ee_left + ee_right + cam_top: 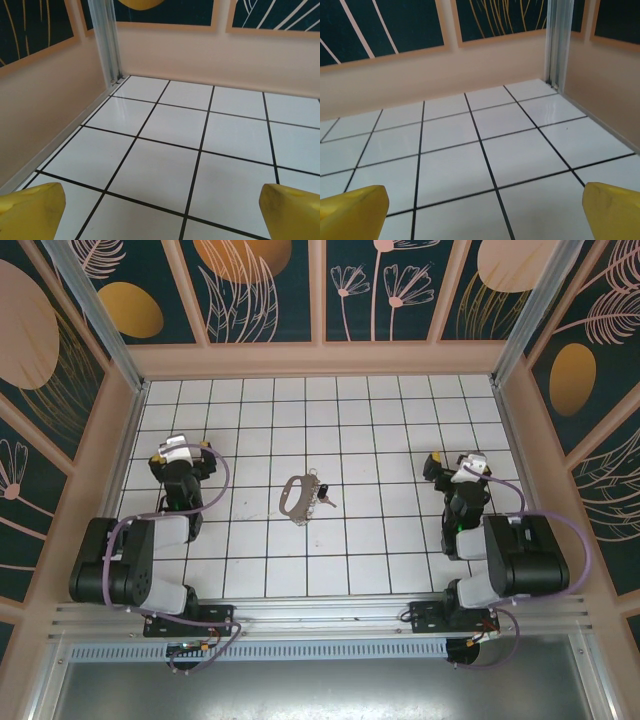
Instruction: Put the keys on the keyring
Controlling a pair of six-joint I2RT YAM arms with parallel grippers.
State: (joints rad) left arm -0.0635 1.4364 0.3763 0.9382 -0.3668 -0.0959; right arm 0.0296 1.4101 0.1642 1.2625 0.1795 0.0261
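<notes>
There is one keyring on the white tiled tabletop, a tan-grey strap loop lying flat about midway between the near and far edges and a little left of centre. Just beside its right side sits one small dark cluster of keys. They are too tiny for me to count, and I cannot tell whether they touch the loop or hang from the small metal piece at its far end.

There are two arms, each with one gripper. The left gripper is near the left edge of the tabletop, well apart from the keyring. Its wrist view shows two yellow fingertips spread as wide as they go, with bare tile between them; it holds nothing and touches nothing. The right gripper is toward the right edge, also well apart from the keys. Its two yellow fingertips are likewise fully spread over bare tile, empty, facing the far right corner of the tabletop.
</notes>
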